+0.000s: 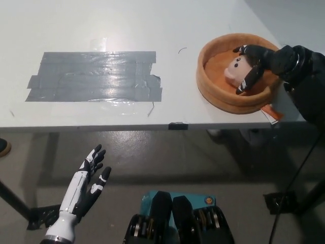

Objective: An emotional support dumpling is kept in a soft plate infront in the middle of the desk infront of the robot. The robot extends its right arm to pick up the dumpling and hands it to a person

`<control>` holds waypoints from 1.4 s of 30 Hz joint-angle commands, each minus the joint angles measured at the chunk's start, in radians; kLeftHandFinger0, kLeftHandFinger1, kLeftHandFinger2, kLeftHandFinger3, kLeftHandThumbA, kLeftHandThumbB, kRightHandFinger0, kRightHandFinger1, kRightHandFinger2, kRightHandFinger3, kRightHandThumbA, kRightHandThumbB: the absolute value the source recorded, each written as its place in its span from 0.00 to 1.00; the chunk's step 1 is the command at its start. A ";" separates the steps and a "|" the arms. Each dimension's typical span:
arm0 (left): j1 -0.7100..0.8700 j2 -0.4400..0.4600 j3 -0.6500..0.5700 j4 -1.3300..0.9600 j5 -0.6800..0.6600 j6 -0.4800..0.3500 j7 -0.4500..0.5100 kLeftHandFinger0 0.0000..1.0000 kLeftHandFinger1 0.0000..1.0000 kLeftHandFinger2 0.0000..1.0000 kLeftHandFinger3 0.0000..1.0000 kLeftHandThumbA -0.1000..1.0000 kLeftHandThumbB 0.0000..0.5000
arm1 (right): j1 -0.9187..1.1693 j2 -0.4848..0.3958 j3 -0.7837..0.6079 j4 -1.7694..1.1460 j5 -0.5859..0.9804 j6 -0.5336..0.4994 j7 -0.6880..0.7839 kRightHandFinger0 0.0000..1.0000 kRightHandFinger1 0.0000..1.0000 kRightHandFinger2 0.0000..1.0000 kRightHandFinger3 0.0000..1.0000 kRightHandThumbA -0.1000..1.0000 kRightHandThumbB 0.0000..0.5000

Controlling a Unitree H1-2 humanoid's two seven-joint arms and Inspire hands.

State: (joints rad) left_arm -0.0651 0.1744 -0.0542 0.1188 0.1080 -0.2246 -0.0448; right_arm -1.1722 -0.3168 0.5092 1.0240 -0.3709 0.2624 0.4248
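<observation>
Counted one table, one soft orange plate on it, one dumpling inside the plate, one patch of grey tape, one orange tag at the plate's edge. Two robot hands: white left hand, black right hand.

1. White bench, front edge running across mid-frame.
2. Grey tape patch stuck flat on the left part.
3. Round orange soft plate at the right, near the front edge.
4. Small orange tag beside the plate.
</observation>
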 commanded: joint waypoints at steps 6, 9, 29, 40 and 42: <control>-0.021 0.002 0.003 -0.025 0.000 -0.035 -0.003 1.00 1.00 1.00 1.00 0.83 0.59 | -0.054 -0.003 -0.016 0.004 -0.016 -0.013 0.048 1.00 1.00 1.00 1.00 0.90 0.88; -0.021 0.001 0.001 -0.029 0.001 -0.030 -0.004 1.00 1.00 1.00 1.00 0.83 0.60 | -0.043 -0.003 0.002 0.012 -0.056 -0.069 -0.042 1.00 0.98 0.97 1.00 0.57 0.56; -0.057 0.008 0.003 -0.020 -0.002 -0.023 -0.012 0.99 1.00 1.00 1.00 0.86 0.62 | 0.013 -0.008 -0.067 0.034 -0.053 -0.188 -0.200 0.16 0.77 1.00 0.92 0.00 0.37; -0.096 0.011 0.011 -0.005 -0.009 -0.018 -0.020 0.99 1.00 1.00 1.00 0.86 0.61 | -0.033 0.008 -0.315 -0.036 0.071 -0.225 -0.341 0.20 0.72 1.00 1.00 0.00 0.31; -0.104 0.009 0.013 0.003 -0.011 -0.025 -0.018 0.98 1.00 1.00 1.00 0.85 0.59 | -0.036 0.010 -0.353 -0.085 0.078 -0.231 -0.351 0.21 0.72 1.00 1.00 0.00 0.32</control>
State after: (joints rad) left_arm -0.1344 0.1747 -0.0503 0.1265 0.1060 -0.2250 -0.0585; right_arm -1.1232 -0.3096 0.2319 1.0310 -0.3586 0.0810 0.1656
